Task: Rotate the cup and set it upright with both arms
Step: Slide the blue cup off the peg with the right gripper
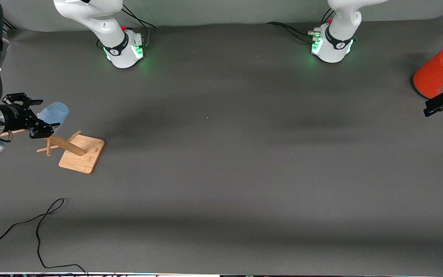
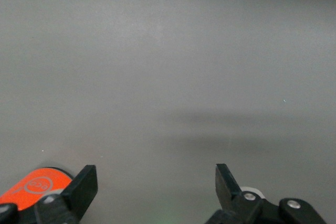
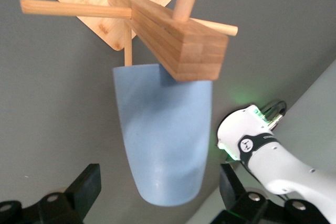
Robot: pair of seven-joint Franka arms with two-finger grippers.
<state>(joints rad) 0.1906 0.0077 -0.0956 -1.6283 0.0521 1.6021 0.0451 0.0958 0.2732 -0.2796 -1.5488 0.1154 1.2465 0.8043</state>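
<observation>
At the right arm's end of the table, the right gripper (image 1: 40,115) hangs above the wooden cup rack (image 1: 76,148), its 2 fingers spread apart on either side of the cup (image 1: 54,112) without visibly pressing it. The cup is light blue and sits upside down on 1 of the rack's pegs, tilted, its rounded base pointing up and away from the rack's flat base board. In the right wrist view the cup (image 3: 164,137) fills the gap between the fingertips (image 3: 86,187), with the rack's square post (image 3: 176,40) and its thin dowels crossing over the cup's open mouth, and the rack's base plate lying on the table farther off. Space shows on both sides between cup wall and fingers in that view, so the hold is not closed.

Nearer the front camera than the rack, a loose black cable (image 1: 40,227) curls across the grey table (image 1: 221,173).

At the left arm's end of the table, the left gripper (image 1: 442,104) waits just beside the orange cylinder (image 1: 435,75) with the grey top. In the left wrist view its fingers (image 2: 84,187) stand wide apart over bare tabletop, gripping nothing, with a slice of the orange cylinder (image 2: 34,184) showing next to 1 of them.
</observation>
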